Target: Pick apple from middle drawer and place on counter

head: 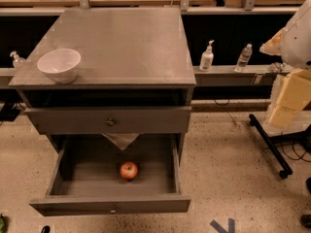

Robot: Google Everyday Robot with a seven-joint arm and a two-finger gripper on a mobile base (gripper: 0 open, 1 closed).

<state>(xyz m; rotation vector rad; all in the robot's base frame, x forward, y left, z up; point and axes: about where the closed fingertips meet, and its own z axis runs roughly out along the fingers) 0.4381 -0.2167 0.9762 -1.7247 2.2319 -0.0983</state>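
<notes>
The apple, small and red with yellowish patches, lies on the floor of the middle drawer, near its centre. The drawer is pulled wide open, and its front panel with a small round knob faces me at the bottom. The counter is the flat grey top of the cabinet above it. My gripper is partly in view. It shows with a white part of my arm at the right edge, well away from the drawer.
A white bowl stands at the counter's front left corner. A shut drawer front with a larger knob overhangs the open drawer's back. Two bottles stand on a ledge at the right. A wheeled stand leg is on the floor.
</notes>
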